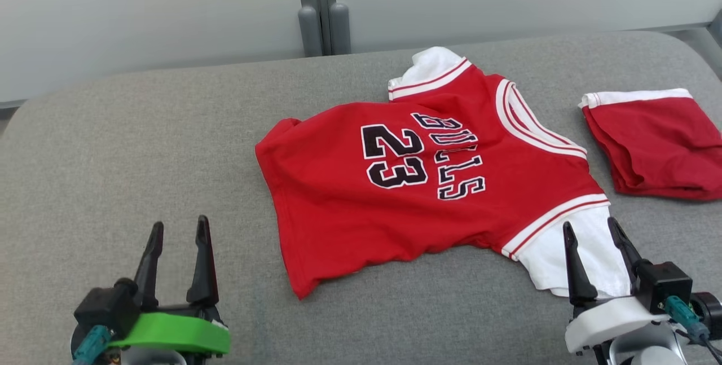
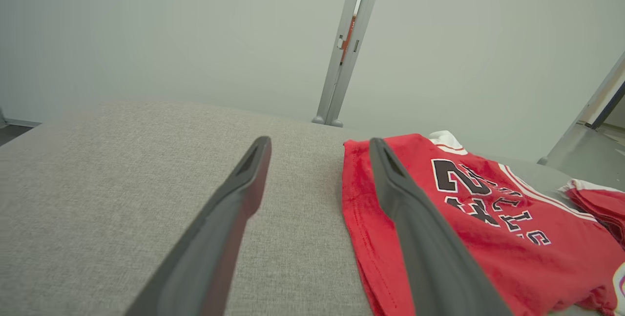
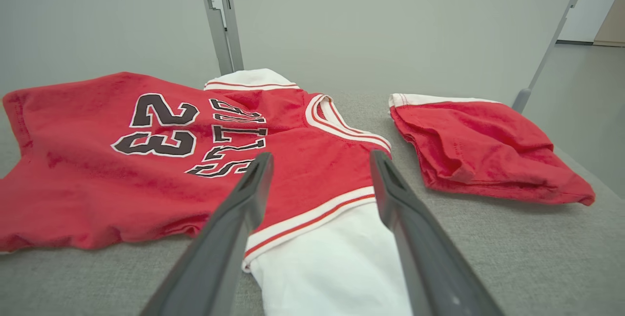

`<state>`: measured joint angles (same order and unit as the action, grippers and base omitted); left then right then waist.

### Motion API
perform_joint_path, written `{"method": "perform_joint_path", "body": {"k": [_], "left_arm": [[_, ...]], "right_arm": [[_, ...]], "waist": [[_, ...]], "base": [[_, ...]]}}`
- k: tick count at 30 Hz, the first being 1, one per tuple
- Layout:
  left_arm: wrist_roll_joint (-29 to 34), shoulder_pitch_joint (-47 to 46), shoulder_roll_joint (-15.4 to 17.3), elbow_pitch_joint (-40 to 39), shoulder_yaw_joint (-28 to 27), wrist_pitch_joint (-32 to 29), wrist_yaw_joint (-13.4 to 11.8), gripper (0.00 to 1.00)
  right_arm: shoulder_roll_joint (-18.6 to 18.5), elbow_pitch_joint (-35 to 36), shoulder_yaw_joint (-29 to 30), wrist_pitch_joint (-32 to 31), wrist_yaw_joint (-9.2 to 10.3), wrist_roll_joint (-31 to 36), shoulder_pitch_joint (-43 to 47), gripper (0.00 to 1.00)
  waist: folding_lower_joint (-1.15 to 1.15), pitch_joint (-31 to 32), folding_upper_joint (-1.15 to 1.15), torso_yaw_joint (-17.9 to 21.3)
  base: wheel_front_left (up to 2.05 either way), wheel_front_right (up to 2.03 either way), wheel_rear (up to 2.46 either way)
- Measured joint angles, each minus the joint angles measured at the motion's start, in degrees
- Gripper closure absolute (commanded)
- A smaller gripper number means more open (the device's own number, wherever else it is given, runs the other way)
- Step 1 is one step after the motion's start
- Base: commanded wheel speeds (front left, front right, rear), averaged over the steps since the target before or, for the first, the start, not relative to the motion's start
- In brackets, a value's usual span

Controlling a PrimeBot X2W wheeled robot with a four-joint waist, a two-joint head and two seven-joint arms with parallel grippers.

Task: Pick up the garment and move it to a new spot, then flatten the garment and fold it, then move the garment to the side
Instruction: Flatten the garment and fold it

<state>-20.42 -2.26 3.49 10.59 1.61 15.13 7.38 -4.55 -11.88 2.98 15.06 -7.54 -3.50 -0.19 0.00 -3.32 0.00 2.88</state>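
Observation:
A red jersey point(image 1: 428, 196) with white sleeves, "BULLS" and "23" on it, lies spread on the grey cushioned surface point(image 1: 141, 145); its hem is a little rumpled. It also fills the right of the left wrist view point(image 2: 439, 208) and the left of the right wrist view point(image 3: 122, 159). My left gripper point(image 1: 177, 232) is open near the front edge, left of the jersey's hem and apart from it. My right gripper point(image 1: 592, 231) is open over the near white sleeve point(image 1: 586, 258), with the sleeve point(image 3: 337, 267) showing between its fingers.
A folded pair of red shorts point(image 1: 657, 145) with a white waistband lies at the right, also in the right wrist view point(image 3: 483, 150). A grey post point(image 1: 318, 9) stands behind the surface against a pale wall. Bare grey surface stretches to the left.

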Motion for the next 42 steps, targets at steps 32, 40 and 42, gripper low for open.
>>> {"method": "perform_joint_path", "body": {"k": [32,40,42], "left_arm": [[-12.5,-3.4,2.4,12.4,17.4,-4.1,0.0,0.00],[-12.3,-7.5,1.5,20.3,20.6,-10.0,-2.1,0.00],[-12.3,-7.6,1.1,20.8,20.8,-10.0,-2.4,0.00]], "right_arm": [[-4.6,-0.6,6.2,-17.6,0.01,-4.9,0.6,0.00],[-1.7,0.1,9.8,-22.1,0.01,-5.0,0.8,0.00],[-1.1,-0.7,10.3,-22.2,0.01,-4.8,0.7,0.00]], "waist": [[0.00,1.3,0.00,0.5],[0.00,-2.0,0.00,0.6],[0.00,-2.6,0.00,0.5]], "base": [[0.00,0.00,0.00],[0.00,0.00,0.00],[0.00,0.00,0.00]]}}
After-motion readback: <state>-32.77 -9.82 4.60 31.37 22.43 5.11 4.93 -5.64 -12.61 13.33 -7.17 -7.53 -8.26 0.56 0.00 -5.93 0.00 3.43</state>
